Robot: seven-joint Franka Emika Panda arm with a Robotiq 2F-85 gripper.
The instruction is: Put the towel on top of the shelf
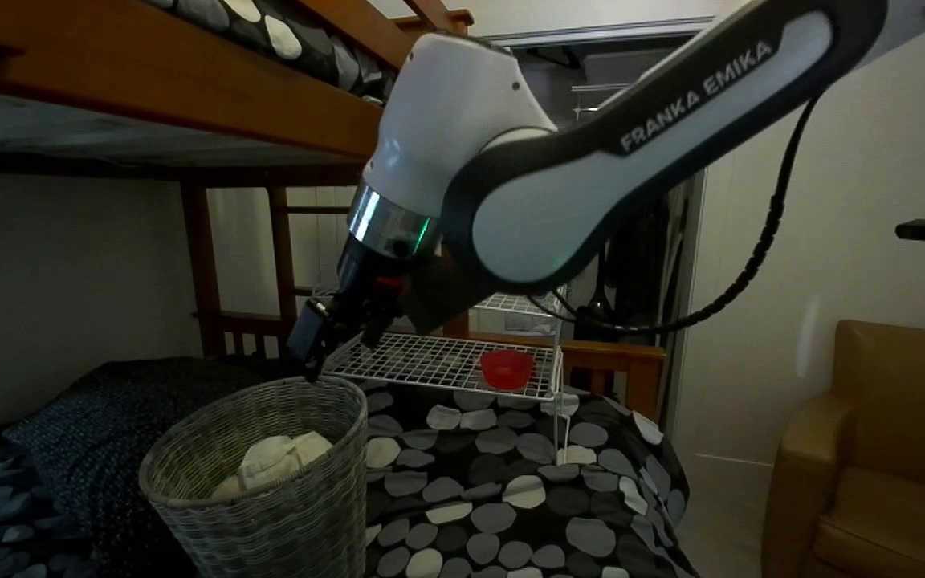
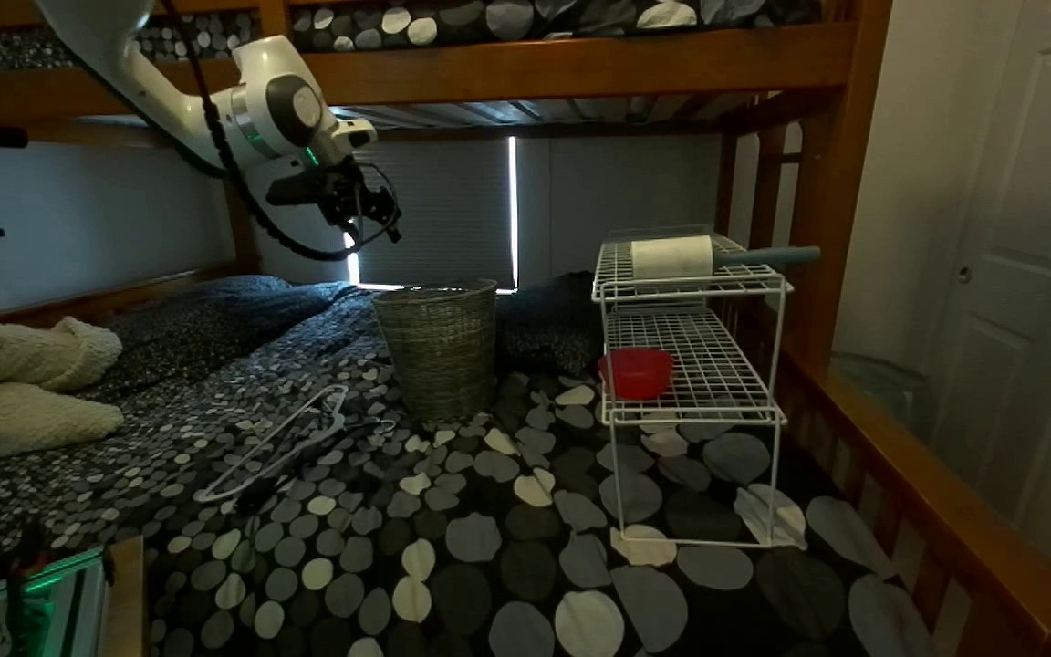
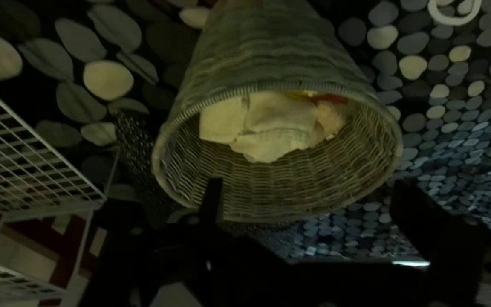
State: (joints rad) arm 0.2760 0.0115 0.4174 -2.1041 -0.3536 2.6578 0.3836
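Nearest the wrist camera is the black gripper, its two fingers spread well apart and nothing held between them. From left to right in an exterior view, a cream fleecy bundle lies on the spotted bedspread; I would not take it for the target. Next comes the wicker basket, upright, the gripper hanging higher than its rim. Inside, as the wrist view shows, lies what I judge to be the towel, a pale crumpled cloth, with a red item beside it, mostly hidden. Farther right stands the white wire shelf, a red bowl on its middle tier and a white roll on the top one. By my reading the step in hand is the reach, with no grasp made. What the next move calls for is lining up over the basket's mouth, going down without catching the weave, closing on a raised fold, then lifting well clear before the carry to the top tier, where the roll takes some room.
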